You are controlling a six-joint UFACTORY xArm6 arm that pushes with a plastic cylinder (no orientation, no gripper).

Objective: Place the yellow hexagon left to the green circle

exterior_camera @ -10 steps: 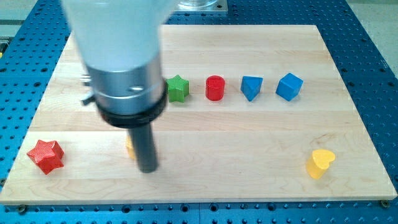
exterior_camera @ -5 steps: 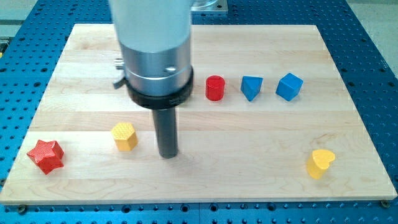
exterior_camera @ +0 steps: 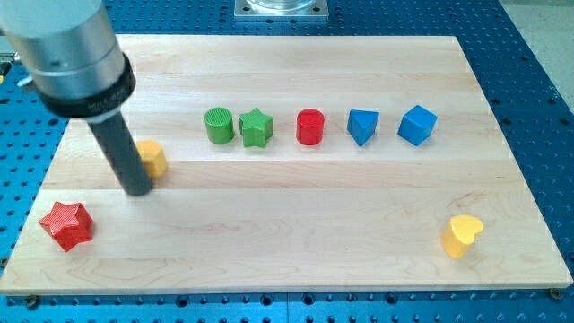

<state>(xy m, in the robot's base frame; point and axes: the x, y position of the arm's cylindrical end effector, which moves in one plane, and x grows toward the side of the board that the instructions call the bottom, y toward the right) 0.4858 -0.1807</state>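
The yellow hexagon (exterior_camera: 152, 158) lies on the wooden board at the view's left, partly hidden behind my rod. My tip (exterior_camera: 137, 190) rests just below and left of it, touching or nearly touching it. The green circle (exterior_camera: 218, 125) stands to the hexagon's upper right, with a gap of about one block's width between them. A green star (exterior_camera: 256, 126) sits directly against the circle's right side.
A red circle (exterior_camera: 309, 126), a blue triangular block (exterior_camera: 362, 126) and a blue cube (exterior_camera: 417, 125) continue the row to the right. A red star (exterior_camera: 66, 224) lies at the bottom left. A yellow heart (exterior_camera: 461, 235) lies at the bottom right.
My rod has swung from the board's middle to the left. The yellow hexagon has moved up and slightly left, closer to the row's height. The green circle and star are uncovered.
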